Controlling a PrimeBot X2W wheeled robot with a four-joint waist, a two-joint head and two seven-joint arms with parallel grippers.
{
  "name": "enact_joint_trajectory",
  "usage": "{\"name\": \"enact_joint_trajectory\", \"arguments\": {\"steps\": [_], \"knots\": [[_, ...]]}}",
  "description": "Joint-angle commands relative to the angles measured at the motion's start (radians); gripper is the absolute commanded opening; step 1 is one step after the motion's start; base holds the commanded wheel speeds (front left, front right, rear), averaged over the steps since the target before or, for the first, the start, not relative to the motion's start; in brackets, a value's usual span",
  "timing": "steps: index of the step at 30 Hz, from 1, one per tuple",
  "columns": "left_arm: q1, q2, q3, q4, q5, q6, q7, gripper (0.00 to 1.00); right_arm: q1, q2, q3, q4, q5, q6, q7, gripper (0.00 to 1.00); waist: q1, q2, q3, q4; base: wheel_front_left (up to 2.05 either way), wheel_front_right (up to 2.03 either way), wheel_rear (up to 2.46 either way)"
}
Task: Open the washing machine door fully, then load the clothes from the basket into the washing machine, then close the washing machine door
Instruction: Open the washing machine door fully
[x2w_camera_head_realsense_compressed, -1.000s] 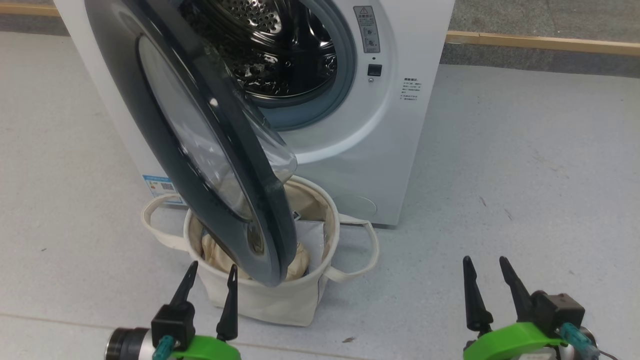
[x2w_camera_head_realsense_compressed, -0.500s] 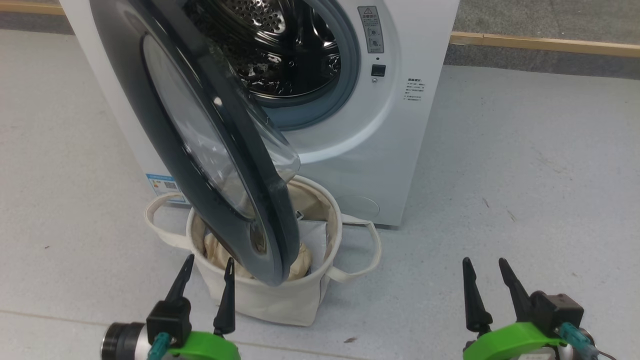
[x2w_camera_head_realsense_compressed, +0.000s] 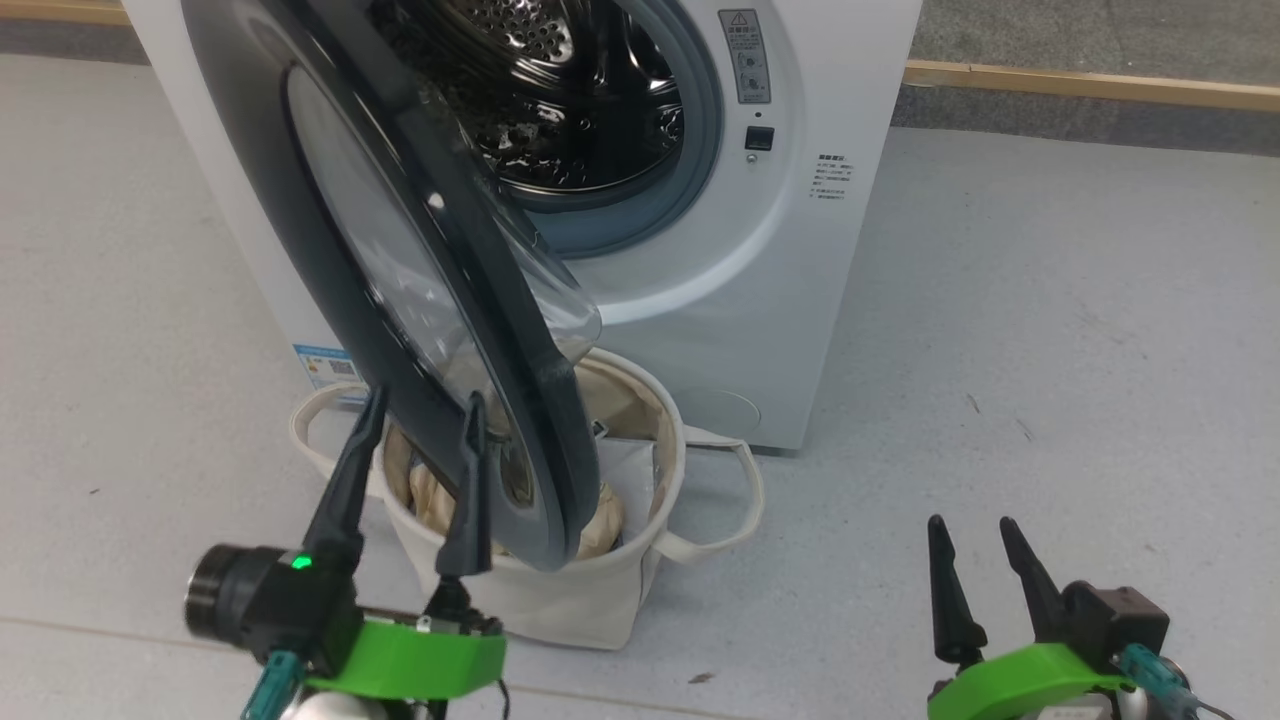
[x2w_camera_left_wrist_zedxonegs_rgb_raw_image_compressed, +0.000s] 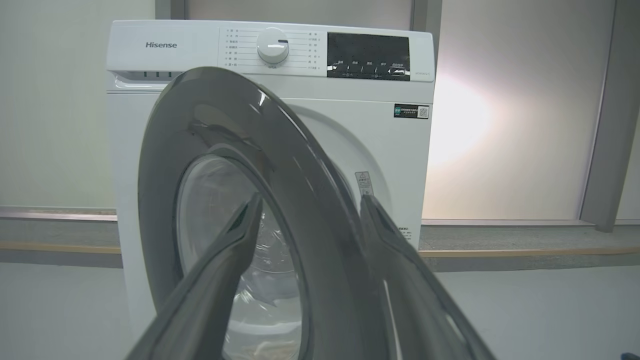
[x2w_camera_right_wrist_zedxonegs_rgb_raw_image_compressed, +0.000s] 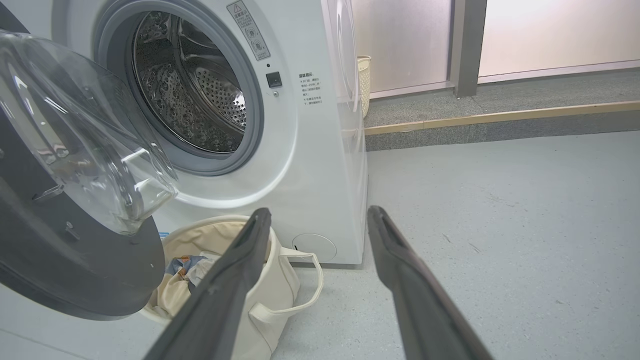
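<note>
Grey speckled floor (x2w_camera_head_realsense_compressed: 1050, 300) runs back to a low kerb (x2w_camera_head_realsense_compressed: 1090, 85) with a wood-coloured edge. Left jaws stand wide apart and hold nothing. In the left wrist view their fingers (x2w_camera_left_wrist_zedxonegs_rgb_raw_image_compressed: 220, 280) straddle the free edge of the door (x2w_camera_left_wrist_zedxonegs_rgb_raw_image_compressed: 240, 115), one on the window side and one on the side towards the washer (x2w_camera_left_wrist_zedxonegs_rgb_raw_image_compressed: 390, 150); contact with the rim cannot be told. In the head view those fingertips overlap the door's lower rim, above the basket (x2w_camera_head_realsense_compressed: 560, 600). Right jaws are also apart and empty, low over bare floor to the right, well apart from the washer. The door hangs partly open, swung out so that its lower edge sits over the basket, with its glass bowl (x2w_camera_right_wrist_zedxonegs_rgb_raw_image_compressed: 75, 130) facing the drum (x2w_camera_right_wrist_zedxonegs_rgb_raw_image_compressed: 200, 100). The basket stands on the floor just in front of the washer. The clothes (x2w_camera_right_wrist_zedxonegs_rgb_raw_image_compressed: 186, 267) lie inside it: cream fabric, with a bit of blue and orange showing.
</note>
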Motion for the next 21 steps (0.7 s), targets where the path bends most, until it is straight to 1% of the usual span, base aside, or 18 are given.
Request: {"name": "enact_joint_trajectory", "arguments": {"steps": [1,2,3,4,5,7,8,11,14,15,21], "knots": [[-0.047,0.001,0.015,-0.062,-0.018,-0.013,-0.006,1.00,-0.053,0.000,0.021,-0.026,0.009,0.000,-0.012,1.00,0.0000,0.0000,-0.001,-0.002,0.00,0.00,0.00],[-0.046,0.000,-0.002,-0.084,-0.027,-0.027,-0.006,1.00,-0.053,0.000,0.021,-0.025,0.010,0.000,-0.012,1.00,0.0000,0.0000,0.000,-0.004,0.00,0.00,0.00],[-0.041,-0.001,-0.038,-0.098,-0.041,-0.050,-0.006,1.00,-0.054,0.000,0.019,-0.023,0.010,0.000,-0.012,1.00,0.0000,0.0000,0.000,-0.007,0.00,0.00,0.00],[-0.041,-0.001,-0.038,-0.098,-0.041,-0.050,-0.006,1.00,-0.054,0.000,0.019,-0.023,0.010,0.000,-0.012,1.00,0.0000,0.0000,0.000,-0.007,0.00,0.00,0.00],[-0.040,-0.002,-0.078,-0.075,-0.055,-0.067,-0.006,1.00,-0.056,0.000,0.019,-0.020,0.011,0.000,-0.012,1.00,0.0000,0.0000,-0.001,-0.011,0.00,0.00,0.00],[-0.048,-0.002,-0.126,-0.028,-0.043,-0.078,-0.006,1.00,-0.059,0.000,0.023,-0.015,0.013,0.000,-0.012,1.00,0.0000,0.0000,-0.003,-0.020,0.00,0.00,0.00],[-0.053,-0.002,-0.149,-0.005,-0.054,-0.079,-0.006,1.00,-0.061,0.000,0.024,-0.014,0.014,0.000,-0.012,1.00,0.0000,0.0000,-0.003,-0.025,0.00,0.00,0.00],[-0.078,-0.002,-0.210,0.077,-0.099,-0.076,-0.006,1.00,-0.064,0.000,0.025,-0.011,0.015,0.000,-0.012,1.00,0.0000,0.0000,-0.003,-0.036,0.00,0.00,0.00],[-0.124,-0.002,-0.255,0.160,-0.110,-0.060,-0.006,1.00,-0.067,0.000,0.025,-0.006,0.013,0.000,-0.012,1.00,0.0000,0.0000,0.002,-0.046,0.00,0.00,0.00],[-0.124,-0.002,-0.255,0.160,-0.110,-0.060,-0.006,1.00,-0.067,0.000,0.025,-0.006,0.013,0.000,-0.012,1.00,0.0000,0.0000,0.002,-0.046,0.00,0.00,0.00],[-0.210,-0.002,-0.307,0.273,-0.161,-0.014,-0.006,1.00,-0.075,0.000,0.032,0.002,0.019,0.000,-0.012,1.00,0.0000,0.0000,0.012,-0.068,0.00,0.00,0.00]]}}
